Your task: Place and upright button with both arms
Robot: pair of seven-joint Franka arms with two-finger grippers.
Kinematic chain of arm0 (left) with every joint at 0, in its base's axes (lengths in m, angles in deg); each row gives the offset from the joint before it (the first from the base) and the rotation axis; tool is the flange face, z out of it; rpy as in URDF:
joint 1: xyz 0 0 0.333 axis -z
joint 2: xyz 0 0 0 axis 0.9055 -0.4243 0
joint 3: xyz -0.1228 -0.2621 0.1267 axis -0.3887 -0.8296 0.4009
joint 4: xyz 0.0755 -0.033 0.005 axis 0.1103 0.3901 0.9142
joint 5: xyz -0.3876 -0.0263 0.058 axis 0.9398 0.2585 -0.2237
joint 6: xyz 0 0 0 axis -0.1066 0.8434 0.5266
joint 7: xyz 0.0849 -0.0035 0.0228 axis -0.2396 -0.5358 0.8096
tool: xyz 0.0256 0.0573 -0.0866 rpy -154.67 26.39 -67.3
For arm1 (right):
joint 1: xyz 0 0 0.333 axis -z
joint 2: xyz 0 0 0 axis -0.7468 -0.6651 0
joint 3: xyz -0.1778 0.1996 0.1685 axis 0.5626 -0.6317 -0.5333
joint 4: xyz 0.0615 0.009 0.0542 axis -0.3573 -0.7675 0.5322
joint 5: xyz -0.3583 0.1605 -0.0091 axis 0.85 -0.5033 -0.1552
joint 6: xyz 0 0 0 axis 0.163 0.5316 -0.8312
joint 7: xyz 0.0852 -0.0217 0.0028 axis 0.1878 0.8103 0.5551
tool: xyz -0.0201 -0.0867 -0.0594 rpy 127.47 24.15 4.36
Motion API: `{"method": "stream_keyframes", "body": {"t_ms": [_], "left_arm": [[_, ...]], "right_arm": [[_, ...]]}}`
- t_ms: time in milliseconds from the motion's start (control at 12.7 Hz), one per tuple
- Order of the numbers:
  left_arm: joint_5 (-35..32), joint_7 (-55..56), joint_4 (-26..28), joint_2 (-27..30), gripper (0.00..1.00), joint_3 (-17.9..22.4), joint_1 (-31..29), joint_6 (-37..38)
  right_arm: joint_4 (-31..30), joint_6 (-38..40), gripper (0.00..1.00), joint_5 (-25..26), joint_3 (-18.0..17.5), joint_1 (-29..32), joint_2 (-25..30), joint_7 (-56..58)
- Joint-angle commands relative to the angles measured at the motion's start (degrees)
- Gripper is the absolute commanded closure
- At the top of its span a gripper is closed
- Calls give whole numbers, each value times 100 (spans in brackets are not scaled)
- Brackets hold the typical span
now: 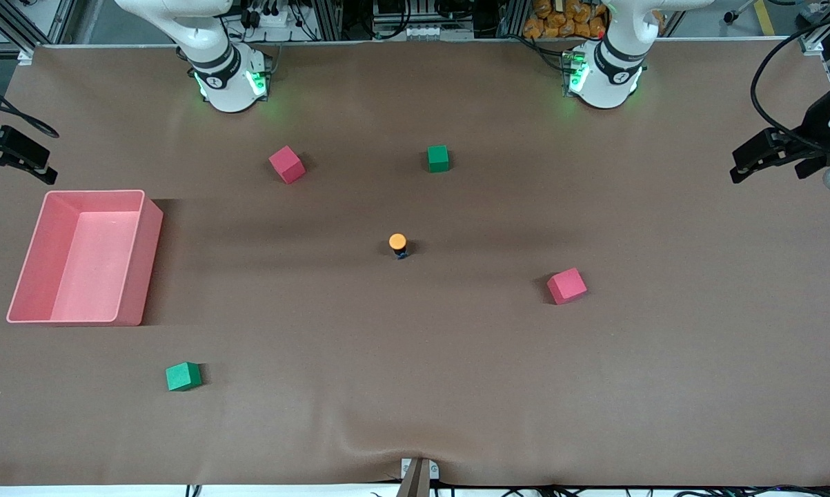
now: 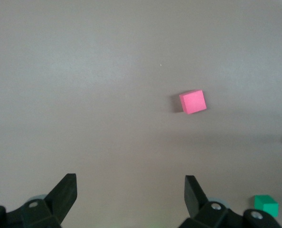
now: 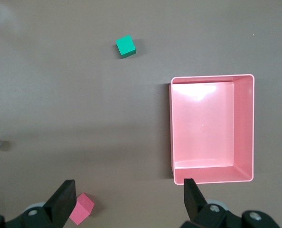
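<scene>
Black fingers of the left pincer (image 2: 130, 197) stand spread, holding nothing, over bare tabletop (image 1: 663, 345) at its own arm's end. The right pincer (image 3: 129, 199), likewise spread, hangs beside the pink bin (image 3: 249, 128). The button (image 1: 397, 244) stands upright mid-tabletop, barely visible in the right wrist view.

I count one button (image 1: 397, 244), standing on its own near the middle of the table (image 1: 415, 386). There are two pink cubes: one (image 1: 287, 164) toward the edge where my bases stand, the other (image 1: 566, 286) toward my left arm's end. There are two green cubes as well: one (image 1: 438, 158) toward the base edge, the other (image 1: 183, 376) near the corner at the camera edge and my right arm's end. One pink bin (image 1: 83, 257) sits at my right arm's end. That makes four cubes in all.
</scene>
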Motion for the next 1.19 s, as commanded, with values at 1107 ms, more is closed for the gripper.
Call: {"method": "stream_keyframes", "body": {"t_ms": [1107], "left_arm": [[19,-345,389,647,0,-270,-124,398]], "right_arm": [[54,120,0,-387,-97,149,-19,-5]]}}
